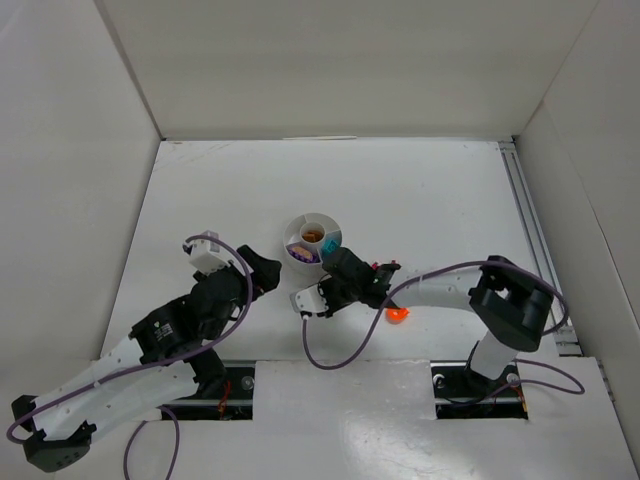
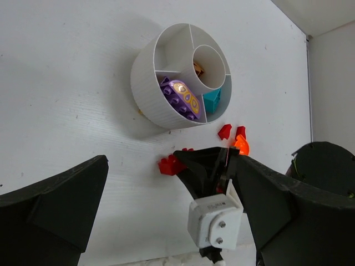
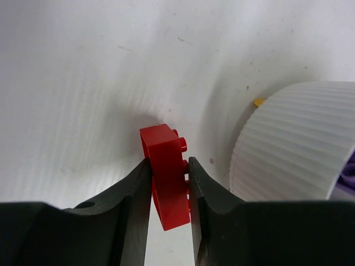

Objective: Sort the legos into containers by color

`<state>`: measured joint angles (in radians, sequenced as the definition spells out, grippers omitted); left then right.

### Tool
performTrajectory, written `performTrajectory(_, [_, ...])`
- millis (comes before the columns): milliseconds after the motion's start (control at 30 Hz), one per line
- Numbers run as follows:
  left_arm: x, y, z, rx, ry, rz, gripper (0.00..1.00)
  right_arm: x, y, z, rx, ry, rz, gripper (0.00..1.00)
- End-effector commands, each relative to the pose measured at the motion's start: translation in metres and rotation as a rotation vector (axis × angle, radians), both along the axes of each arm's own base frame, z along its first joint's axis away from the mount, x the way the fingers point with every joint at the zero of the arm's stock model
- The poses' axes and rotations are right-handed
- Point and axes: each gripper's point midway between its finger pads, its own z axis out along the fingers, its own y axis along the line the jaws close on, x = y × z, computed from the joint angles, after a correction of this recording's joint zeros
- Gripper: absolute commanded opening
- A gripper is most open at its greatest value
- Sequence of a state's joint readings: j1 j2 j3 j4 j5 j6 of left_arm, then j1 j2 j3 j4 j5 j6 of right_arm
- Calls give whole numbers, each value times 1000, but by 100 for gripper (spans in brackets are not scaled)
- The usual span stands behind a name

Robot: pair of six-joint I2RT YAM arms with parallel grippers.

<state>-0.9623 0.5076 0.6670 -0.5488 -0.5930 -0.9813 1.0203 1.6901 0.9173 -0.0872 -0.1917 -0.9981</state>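
Just beside the dish (image 3: pixel 294 144), the right gripper (image 3: pixel 169 166) is clamping a red brick (image 3: pixel 166 183) between both fingers. The left gripper (image 2: pixel 171 166) is hovering nearby, jaws spread wide. Purple bricks (image 2: pixel 180 98) and a teal brick (image 2: pixel 211 101) are lying in separate wedges.

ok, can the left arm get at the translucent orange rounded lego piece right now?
Probably not. The orange piece lies close beside the right arm, on its far side from the open left gripper, so that arm blocks the straight path.
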Motion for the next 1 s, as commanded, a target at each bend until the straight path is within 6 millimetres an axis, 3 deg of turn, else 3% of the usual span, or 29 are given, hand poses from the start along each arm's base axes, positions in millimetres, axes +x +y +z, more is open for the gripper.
performTrajectory(0, [-1, 2, 23, -66, -27, 15, 100, -15, 6, 31, 92, 5, 37, 9])
performTrajectory(100, [0, 0, 26, -79, -36, 15, 100, -20, 6, 58, 173, -14, 47, 3])
performTrajectory(233, [6, -11, 33, -123, -70, 0, 100, -23, 8, 95, 265, -65, 73, 3])
performTrajectory(300, [8, -18, 23, -86, -60, -28, 100, -23, 7, 109, 296, -85, 74, 3])
performTrajectory(333, [8, -21, 18, -74, -45, -39, 100, -21, 6, 127, 336, -120, 66, 3])
performTrajectory(400, [7, -23, 20, -66, -34, -47, 100, -14, 0, 144, 363, -167, 16, 1])
performTrajectory(500, [4, -17, 11, -40, -10, -34, 100, -4, -10, 174, 413, -227, -59, 1])
performTrajectory(633, [1, -7, 22, -88, -49, -11, 100, 6, -11, 211, 485, -279, -118, 1])
performTrajectory(733, [-2, 1, 26, -132, -78, 2, 100, 25, -11, 235, 538, -287, -152, 1])
performTrajectory(767, [-4, 9, 24, -136, -80, 24, 100, 40, -10, 246, 568, -277, -186, 1])
performTrajectory(900, [-6, 20, 21, -155, -98, 55, 100, 73, -3, 259, 654, -196, -236, 1])
performTrajectory(967, [-6, 27, 23, -169, -120, 77, 100, 85, 11, 255, 673, -174, -208, 1])
